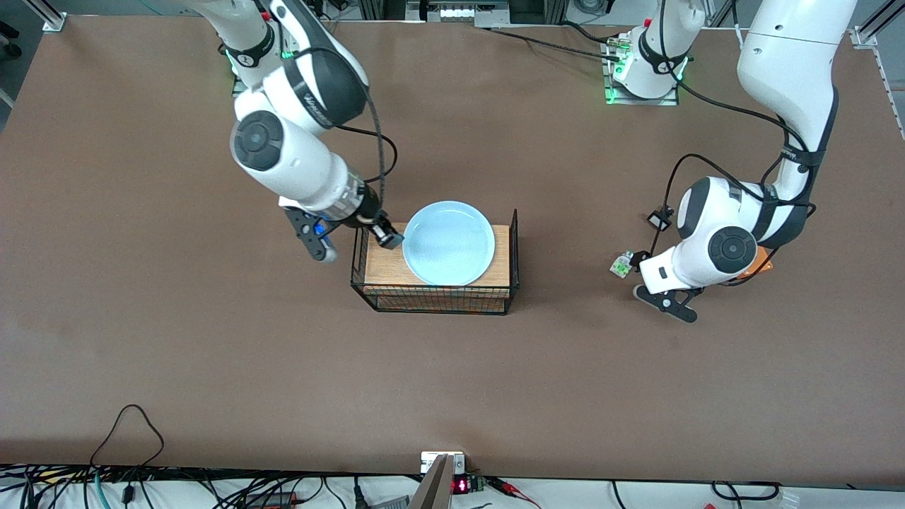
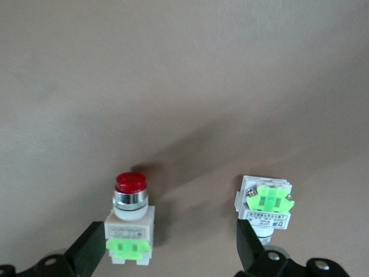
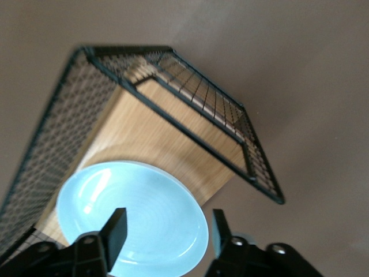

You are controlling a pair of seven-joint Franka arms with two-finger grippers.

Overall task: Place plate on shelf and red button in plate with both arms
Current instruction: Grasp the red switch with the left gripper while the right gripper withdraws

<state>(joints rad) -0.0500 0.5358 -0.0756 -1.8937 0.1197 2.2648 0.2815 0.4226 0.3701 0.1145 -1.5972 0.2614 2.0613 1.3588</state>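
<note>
The light blue plate (image 1: 448, 242) lies on a wooden board on top of a black wire rack (image 1: 515, 249) at the table's middle. My right gripper (image 1: 387, 237) is open at the plate's rim on the right arm's side; in the right wrist view (image 3: 168, 234) one finger (image 3: 115, 229) is over the plate (image 3: 132, 216) and the other is outside the rim. The red button (image 2: 131, 222) lies on the table between the open fingers of my left gripper (image 2: 168, 254), close to one finger (image 2: 86, 254). In the front view the left arm's hand hides it.
A whitish-green switch without a red cap (image 2: 265, 205) lies beside the other left finger; it also shows in the front view (image 1: 622, 265). An orange box (image 1: 763, 263) peeks out under the left arm. Cables run along the table's front edge.
</note>
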